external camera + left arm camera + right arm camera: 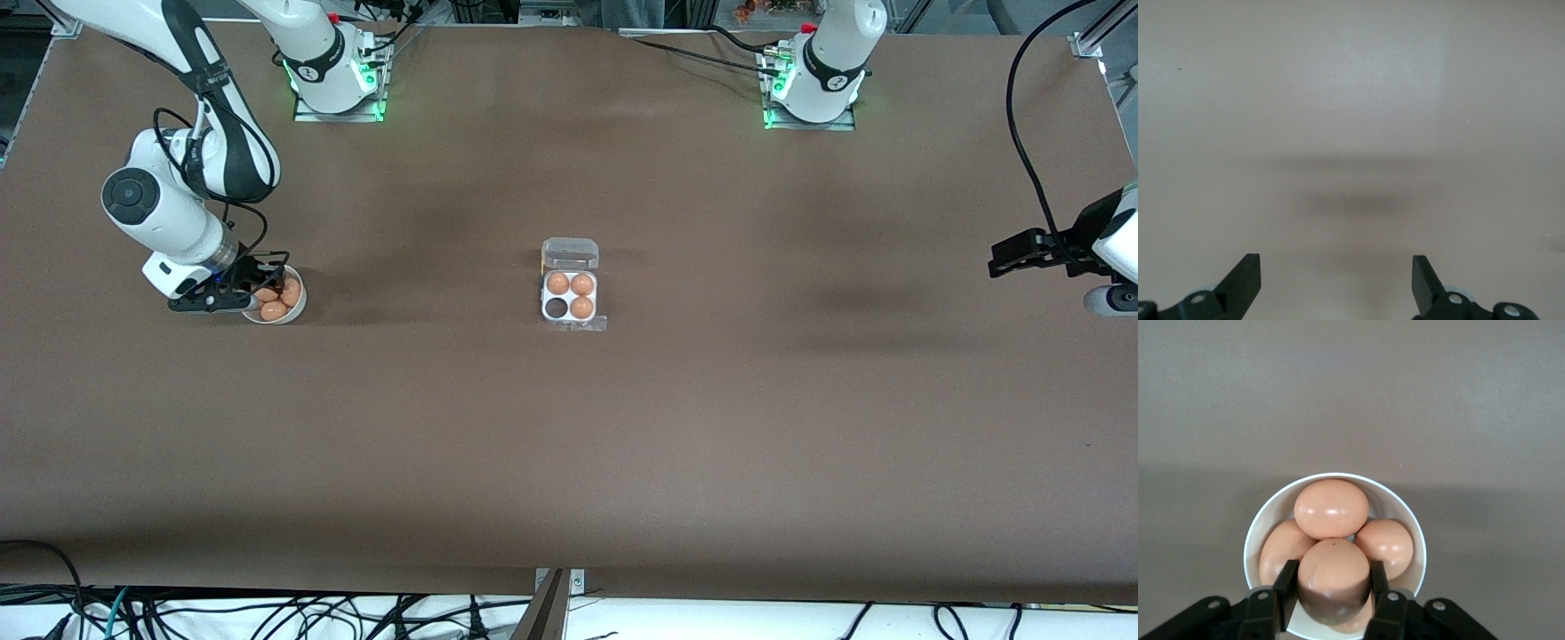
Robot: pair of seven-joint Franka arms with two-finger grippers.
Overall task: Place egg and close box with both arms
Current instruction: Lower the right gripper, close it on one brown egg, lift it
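The box [570, 296], a white four-cell carton, lies at the table's middle with its clear lid [570, 253] open and three eggs in it; one cell [556, 308] is empty. My right gripper [253, 294] is down in a round white bowl [296, 308] at the right arm's end of the table. In the right wrist view it [1333, 583] is shut on the egg [1333, 577], with other eggs [1331, 508] beside it in the bowl [1415, 523]. My left gripper [1000, 264] waits over the left arm's end of the table, open and empty [1336, 280].
Both arm bases [333, 80] [813, 84] stand along the table's edge farthest from the front camera. Cables hang below the nearest edge [267, 613]. The brown tabletop [569, 444] around the box is bare.
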